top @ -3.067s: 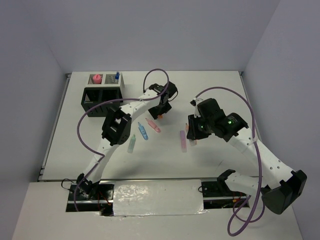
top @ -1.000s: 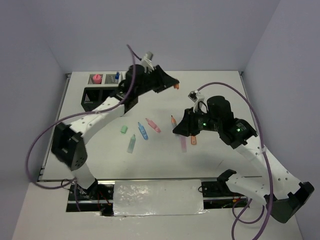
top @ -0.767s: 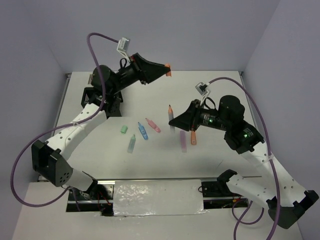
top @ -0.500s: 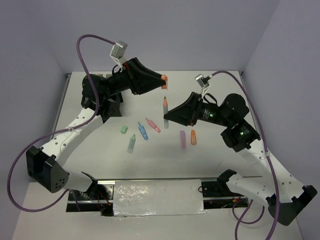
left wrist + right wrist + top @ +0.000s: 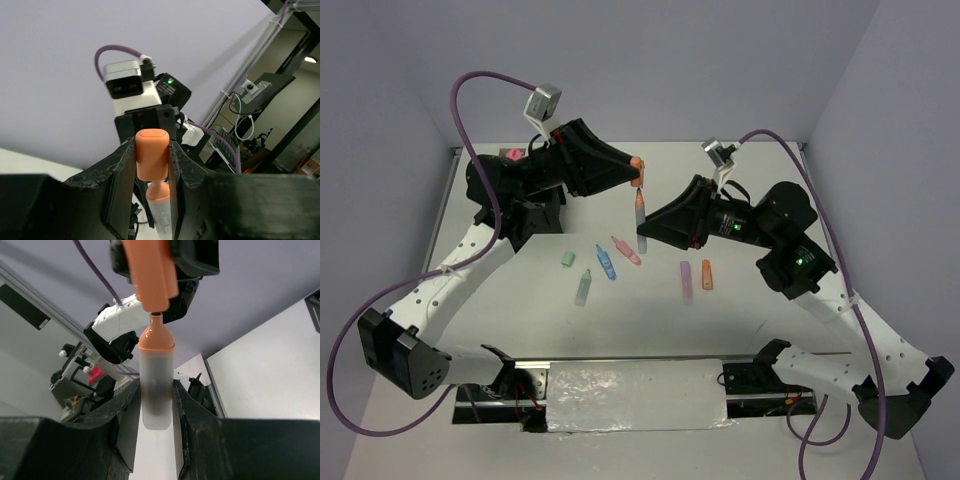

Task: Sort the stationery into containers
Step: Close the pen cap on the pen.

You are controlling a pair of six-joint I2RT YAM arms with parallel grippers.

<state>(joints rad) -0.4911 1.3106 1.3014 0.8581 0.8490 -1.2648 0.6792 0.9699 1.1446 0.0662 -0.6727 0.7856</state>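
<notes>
Stationery is being handled in mid-air at the centre of the top view. An orange cap (image 5: 151, 152) sits pinched between the narrow-set fingers (image 5: 121, 182) of the left gripper (image 5: 636, 172). Just under it, an orange-tipped marker (image 5: 156, 390) with a frosted barrel stands upright, clamped by the right gripper (image 5: 647, 227). That gripper's fingers (image 5: 129, 415) press against both sides of the barrel.

In the right wrist view the marker's nib sits right at the mouth of the cap. Whether it has gone inside cannot be told. Cap and marker line up almost on one axis, both well above the table (image 5: 760, 330).

The left arm reaches in from the upper left of the top view. The right arm comes from the right, and the two grippers point at each other.

On the table below them lies a loose row of items:
- a pink marker (image 5: 626, 250)
- a blue marker (image 5: 606, 262) just beside the pink one
- a mint green marker (image 5: 584, 288)
- a short mint stub (image 5: 566, 258) to the left of the blue marker
- a purple marker (image 5: 686, 282) to the right
- an orange marker (image 5: 706, 275) beside the purple one, the two side by side

The black organizer (image 5: 542, 215) stands at the upper left of the table, mostly hidden behind the left arm. A small pink item (image 5: 510, 154) shows at the organizer's far edge.
</notes>
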